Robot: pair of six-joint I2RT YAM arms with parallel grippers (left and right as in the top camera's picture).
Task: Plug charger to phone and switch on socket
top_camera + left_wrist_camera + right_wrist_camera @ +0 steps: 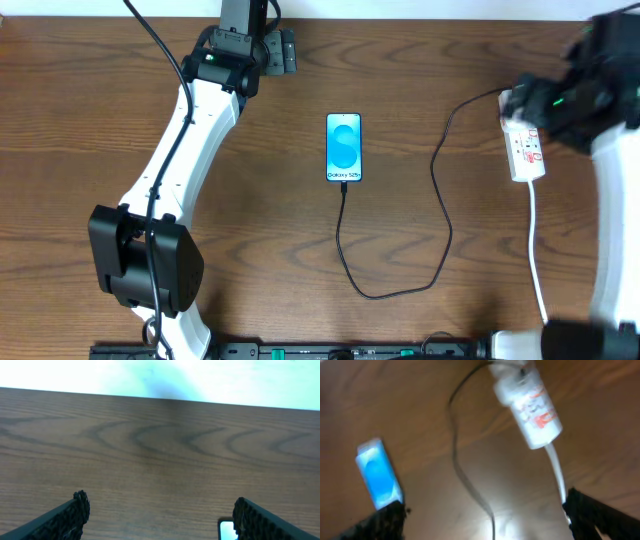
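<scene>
wooden bench (300, 250): white socket (527, 150) with red-marked switches at the right side, long axis running near to far, just ahead of the right claw (485, 510), spread wide and empty; left claw (160, 502) well apart, also wide and empty. cyan-screened phone (343, 147) mid-bench, thin black charger (445, 220) meeting its near end.

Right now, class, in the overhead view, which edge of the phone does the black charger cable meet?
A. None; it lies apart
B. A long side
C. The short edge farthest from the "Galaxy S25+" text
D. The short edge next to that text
D: the charger cable runs straight to the phone at the short edge just below the text.
</scene>
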